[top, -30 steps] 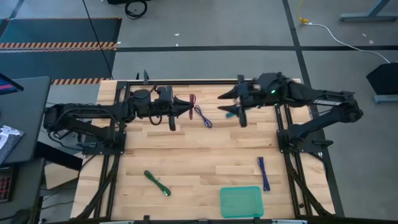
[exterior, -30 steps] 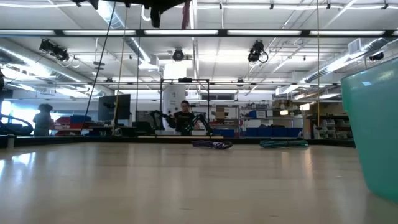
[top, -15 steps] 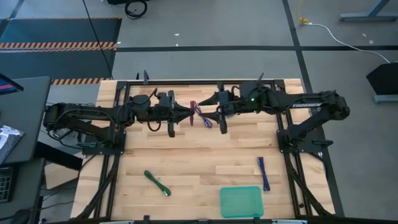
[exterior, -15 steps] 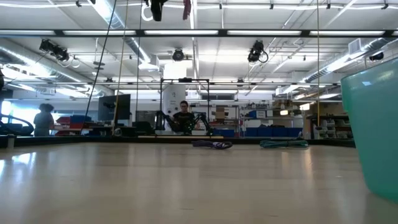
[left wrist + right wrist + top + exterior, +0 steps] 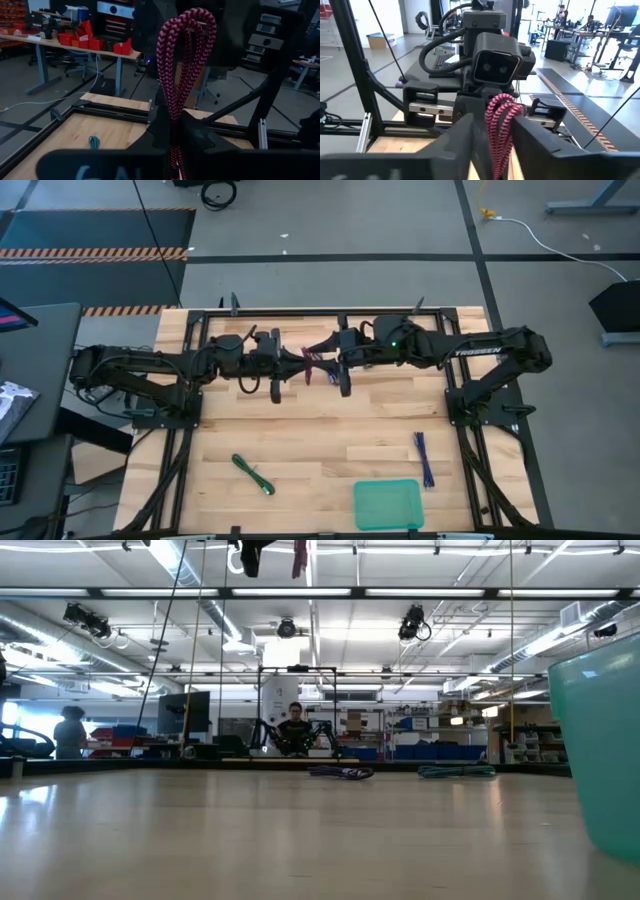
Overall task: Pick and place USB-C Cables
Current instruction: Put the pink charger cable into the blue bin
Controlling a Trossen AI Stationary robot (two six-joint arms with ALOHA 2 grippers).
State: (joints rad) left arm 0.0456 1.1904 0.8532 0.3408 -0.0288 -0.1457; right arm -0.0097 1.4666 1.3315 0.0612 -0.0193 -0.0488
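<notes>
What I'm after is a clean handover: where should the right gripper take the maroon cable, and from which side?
Take the free looped end of the maroon cable, which sticks out beyond the left gripper clamped on its lower part. Come from opposite that gripper, where the right gripper is, with the jaws closing across the doubled strands.

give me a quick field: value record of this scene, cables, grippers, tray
left gripper: raised over the far middle of the table, shut on the maroon cable
right gripper: facing the left one, its fingers either side of the same maroon loop
purple cable: on the table's far side, below the grippers
teal cable: on the table's far side
green cable: near left of the table
blue-violet cable: near right of the table
teal tray: near edge, nothing in it
</notes>
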